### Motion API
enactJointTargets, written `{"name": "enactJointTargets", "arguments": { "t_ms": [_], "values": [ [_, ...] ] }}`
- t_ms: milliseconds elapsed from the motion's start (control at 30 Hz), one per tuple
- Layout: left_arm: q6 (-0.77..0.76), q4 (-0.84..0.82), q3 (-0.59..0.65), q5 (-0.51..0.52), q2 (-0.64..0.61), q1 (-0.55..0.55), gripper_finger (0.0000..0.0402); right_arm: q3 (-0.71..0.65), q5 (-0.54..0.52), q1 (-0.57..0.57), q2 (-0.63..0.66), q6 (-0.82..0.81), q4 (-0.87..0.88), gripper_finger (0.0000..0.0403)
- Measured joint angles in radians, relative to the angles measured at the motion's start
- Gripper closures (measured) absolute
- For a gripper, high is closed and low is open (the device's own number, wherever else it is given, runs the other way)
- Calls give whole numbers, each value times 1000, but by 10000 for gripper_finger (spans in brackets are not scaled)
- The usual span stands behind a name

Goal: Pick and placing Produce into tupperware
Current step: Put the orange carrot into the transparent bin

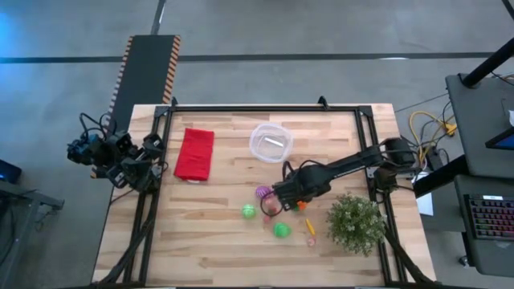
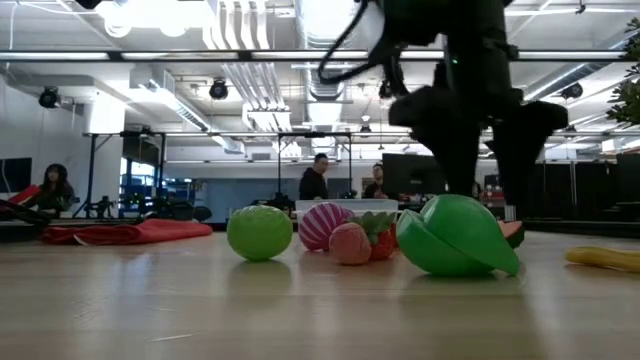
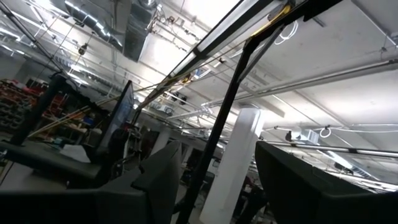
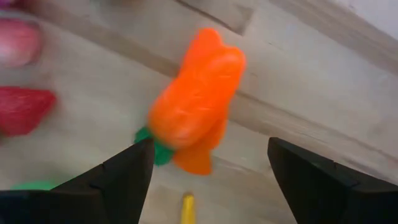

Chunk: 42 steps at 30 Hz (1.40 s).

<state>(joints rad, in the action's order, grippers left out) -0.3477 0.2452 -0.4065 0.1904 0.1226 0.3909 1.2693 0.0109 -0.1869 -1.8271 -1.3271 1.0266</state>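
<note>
Wooden surface seen from above, with the produce grouped in its right half toward the near edge. The orange carrot is a stubby, lumpy piece with a small green leaf tuft at one end; in the right wrist view it lies on the wood directly ahead of the right gripper, between the lines of its two dark fingers, which stand spread apart with nothing between them. From above, the right gripper hangs low over the cluster, and the carrot shows only as an orange speck at its side. Counted items: one green ball nearer the middle of the surface and one green piece with a pointed tip closer to the near edge; one purple ball with pale stripes, just beside the gripper; one pink piece and one red piece beside it; one slim yellow-orange piece lying near the potted plant by the right edge. The tupperware, one round clear container with whitish walls, stands apart from the cluster toward the far edge, and holds none of the produce. One folded red cloth lies toward the far left corner. The left arm waits folded outside the left edge, its gripper pointing up into the room, fingers parted and unloaded. People sit in the room beyond the surface.
</note>
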Motion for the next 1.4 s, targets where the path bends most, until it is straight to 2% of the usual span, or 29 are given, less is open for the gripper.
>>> {"name": "enactJointTargets", "arguments": {
  "t_ms": [267, 700, 933, 1100, 1400],
  "values": [
    [-13, -1, 0, 12, 0, 0, 210, -102, 22, 1, 21, -96, -260, 82],
    [-13, -1, 0, 65, 1, 0, 210, -189, 21, 2, 13, -110, -305, 81],
    [-13, -1, 0, 81, 1, 0, 210, -191, -14, 5, 13, -41, -303, 79],
    [-14, -1, 0, 81, 1, 0, 210, -191, -75, 21, 12, 28, -299, 79],
    [-18, -1, 0, 80, 1, 0, 210, -191, -41, 67, 12, 122, -297, 89]
  ]
}}
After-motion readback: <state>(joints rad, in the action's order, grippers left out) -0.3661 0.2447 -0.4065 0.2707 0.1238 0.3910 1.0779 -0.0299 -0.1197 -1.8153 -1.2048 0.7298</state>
